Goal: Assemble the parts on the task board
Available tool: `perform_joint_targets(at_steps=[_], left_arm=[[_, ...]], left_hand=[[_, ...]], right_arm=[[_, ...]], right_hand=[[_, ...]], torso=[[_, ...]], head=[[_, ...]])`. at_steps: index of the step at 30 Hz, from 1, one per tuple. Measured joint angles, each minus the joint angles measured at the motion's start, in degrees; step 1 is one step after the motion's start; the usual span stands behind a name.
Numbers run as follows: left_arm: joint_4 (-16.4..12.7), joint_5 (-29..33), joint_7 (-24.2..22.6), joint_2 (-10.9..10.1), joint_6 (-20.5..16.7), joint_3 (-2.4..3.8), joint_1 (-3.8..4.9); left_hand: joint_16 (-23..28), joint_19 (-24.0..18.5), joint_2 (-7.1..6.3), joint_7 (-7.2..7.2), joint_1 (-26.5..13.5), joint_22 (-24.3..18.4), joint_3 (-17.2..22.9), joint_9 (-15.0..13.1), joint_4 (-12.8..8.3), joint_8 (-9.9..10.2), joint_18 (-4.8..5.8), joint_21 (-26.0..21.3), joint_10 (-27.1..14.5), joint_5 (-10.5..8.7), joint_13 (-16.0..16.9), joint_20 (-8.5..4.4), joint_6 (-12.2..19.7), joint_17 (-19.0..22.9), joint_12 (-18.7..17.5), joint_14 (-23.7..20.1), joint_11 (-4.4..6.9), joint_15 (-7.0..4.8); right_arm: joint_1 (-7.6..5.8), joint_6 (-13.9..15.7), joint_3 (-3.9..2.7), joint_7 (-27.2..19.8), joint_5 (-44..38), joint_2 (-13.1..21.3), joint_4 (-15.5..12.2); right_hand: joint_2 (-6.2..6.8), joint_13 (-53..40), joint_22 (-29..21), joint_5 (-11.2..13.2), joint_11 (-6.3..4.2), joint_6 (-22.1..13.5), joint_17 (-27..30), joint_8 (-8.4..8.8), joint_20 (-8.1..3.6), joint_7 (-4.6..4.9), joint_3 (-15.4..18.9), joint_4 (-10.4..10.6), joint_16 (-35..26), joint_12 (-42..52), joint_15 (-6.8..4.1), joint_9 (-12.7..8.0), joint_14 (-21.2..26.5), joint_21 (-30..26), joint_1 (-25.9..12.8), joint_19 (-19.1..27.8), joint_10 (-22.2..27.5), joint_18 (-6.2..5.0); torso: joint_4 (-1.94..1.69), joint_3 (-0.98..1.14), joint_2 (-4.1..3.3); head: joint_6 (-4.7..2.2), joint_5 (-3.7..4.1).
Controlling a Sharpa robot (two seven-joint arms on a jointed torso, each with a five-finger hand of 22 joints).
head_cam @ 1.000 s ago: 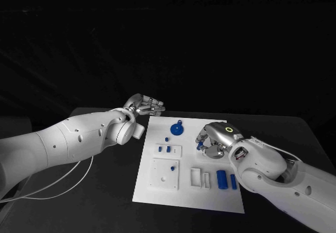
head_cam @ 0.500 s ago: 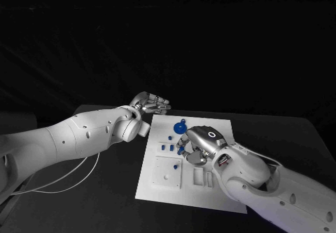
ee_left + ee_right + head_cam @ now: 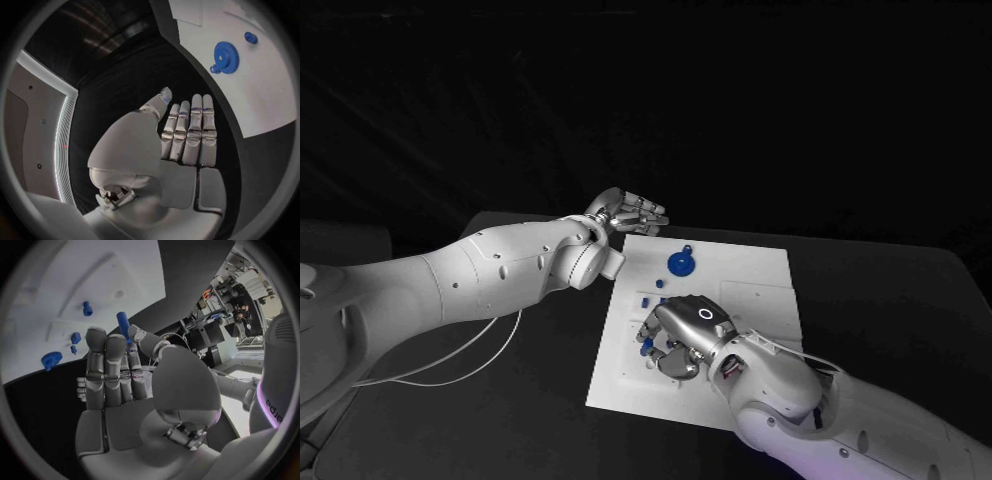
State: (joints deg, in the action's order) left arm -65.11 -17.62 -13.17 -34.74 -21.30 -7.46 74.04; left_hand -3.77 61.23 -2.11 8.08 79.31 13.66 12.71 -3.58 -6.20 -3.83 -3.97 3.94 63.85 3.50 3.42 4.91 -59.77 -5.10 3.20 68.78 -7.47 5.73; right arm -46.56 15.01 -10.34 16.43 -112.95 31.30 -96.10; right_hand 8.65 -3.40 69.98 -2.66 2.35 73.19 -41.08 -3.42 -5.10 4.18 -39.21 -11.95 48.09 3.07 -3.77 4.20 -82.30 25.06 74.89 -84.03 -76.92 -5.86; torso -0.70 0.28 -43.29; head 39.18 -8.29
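The white task board [image 3: 750,288] lies in the middle of the black table. A blue gear [image 3: 681,263] sits near its far edge, and small blue parts [image 3: 646,300] stand at its left side. My right hand [image 3: 678,335] hovers over the board's near left part. In the right wrist view a blue peg [image 3: 122,322] is pinched between its thumb and a finger, with the other fingers straight. My left hand [image 3: 629,212] hangs beyond the board's far left corner, fingers straight and side by side, holding nothing. The left wrist view shows the gear [image 3: 225,52] on the board [image 3: 265,95].
My right forearm [image 3: 805,400] covers the board's near right part. In the right wrist view a small blue peg [image 3: 87,308], two blue pieces [image 3: 75,338] and the gear [image 3: 51,359] stand on the board beyond the fingers. A white cable [image 3: 473,350] lies left of the board.
My right hand has moved from beside the gear toward the board's near left part. The left hand stays by the far left corner. The head camera has shifted.
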Motion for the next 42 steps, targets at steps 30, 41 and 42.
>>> perform_joint_targets(at_steps=[30, 41, 42], left_arm=[[0.18, -0.01, 0.13, -0.01, 0.56, -0.01, 0.00], [0.31, -0.04, 0.20, -0.17, 0.62, -0.01, 0.00], [0.32, -0.04, 0.21, -0.17, 0.62, -0.01, 0.00]], left_hand=[[0.00, 0.00, 0.00, 0.00, 0.00, -0.07, 0.00, 0.00, 0.00, 0.00, 0.00, 0.00, 0.00, 0.00, 0.00, 0.00, 0.00, 0.00, 0.00, 0.00, 0.00, 0.00], [0.00, 0.00, 0.00, 0.00, 0.00, -0.17, 0.00, 0.00, 0.00, 0.00, 0.00, 0.00, 0.00, 0.00, 0.00, 0.00, 0.00, 0.00, 0.00, 0.00, 0.00, 0.00], [0.00, 0.00, 0.00, 0.00, 0.00, -0.17, 0.00, 0.00, 0.00, 0.00, 0.00, 0.00, 0.00, 0.00, 0.00, 0.00, 0.00, 0.00, 0.00, 0.00, 0.01, 0.00]], right_arm=[[0.69, -0.12, 2.11, -1.25, -0.40, -0.07, 1.66], [0.83, 0.06, 2.09, -0.74, -1.07, 0.27, 1.35], [0.83, 0.06, 2.09, -0.69, -1.12, 0.29, 1.34]], right_hand=[[-0.30, 0.00, 0.55, 0.27, 0.00, -0.02, -0.21, -0.07, 0.03, 0.01, -0.18, -0.47, -0.28, 0.21, 0.04, 0.00, -0.02, -0.45, -0.30, 0.02, 0.00, -0.04], [-0.30, 0.00, 0.74, 0.20, 0.00, 0.35, -0.28, -0.04, 0.10, -0.05, -0.17, -0.48, -0.28, 0.19, 0.11, -0.01, -0.09, -0.45, -0.29, 0.09, 0.00, -0.10], [-0.30, 0.00, 0.74, 0.07, 0.00, 0.35, -0.28, -0.04, 0.10, -0.05, -0.17, -0.48, -0.28, 0.19, 0.11, -0.02, -0.09, -0.45, -0.29, 0.09, 0.00, -0.11]], torso=[[0.16, 0.11, -0.02], [0.12, 0.07, -0.01], [0.11, 0.06, -0.01]], head=[[0.55, -0.75], [0.47, -0.62], [0.48, -0.61]])
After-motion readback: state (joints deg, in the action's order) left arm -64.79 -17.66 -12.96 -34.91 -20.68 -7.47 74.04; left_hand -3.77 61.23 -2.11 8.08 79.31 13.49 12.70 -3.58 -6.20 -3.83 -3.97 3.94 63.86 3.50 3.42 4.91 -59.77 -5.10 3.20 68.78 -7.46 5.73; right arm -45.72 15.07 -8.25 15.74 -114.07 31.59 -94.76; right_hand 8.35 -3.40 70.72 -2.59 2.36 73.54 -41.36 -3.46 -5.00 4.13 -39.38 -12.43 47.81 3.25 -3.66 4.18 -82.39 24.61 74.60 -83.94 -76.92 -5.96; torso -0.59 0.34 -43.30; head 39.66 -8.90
